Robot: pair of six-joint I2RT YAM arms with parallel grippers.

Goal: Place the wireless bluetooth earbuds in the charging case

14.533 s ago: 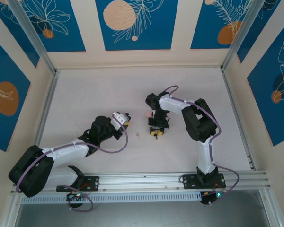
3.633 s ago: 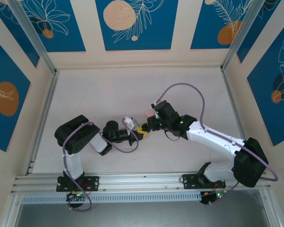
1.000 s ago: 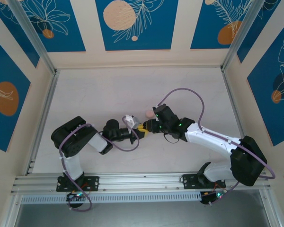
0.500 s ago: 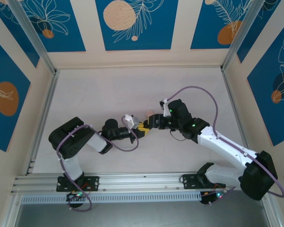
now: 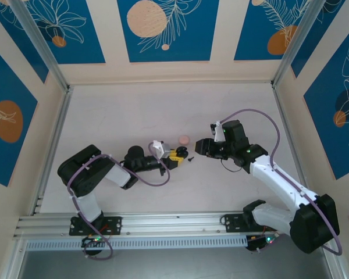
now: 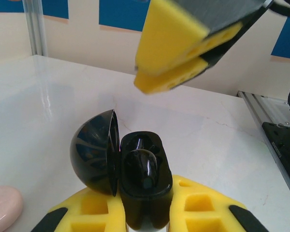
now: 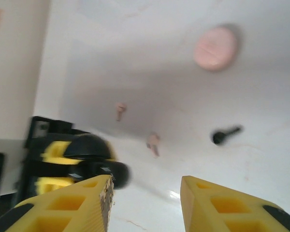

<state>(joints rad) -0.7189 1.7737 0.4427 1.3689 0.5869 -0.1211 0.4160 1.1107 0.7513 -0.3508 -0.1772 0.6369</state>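
Observation:
My left gripper is shut on the black charging case, which stands open with its lid swung to the left. One black earbud sits in the case's well. A second black earbud lies on the table just right of the case. Two pale pink earbuds lie loose on the table. My right gripper hovers open and holds nothing, a little right of the case.
A round pink case lies shut on the table just behind the black one. The right gripper's yellow fingers hang above the held case in the left wrist view. Aluminium rails border the table.
My right arm has drawn back to the right, away from the held case. A black earbud now lies on the table between the two grippers. The left arm has moved to the right.

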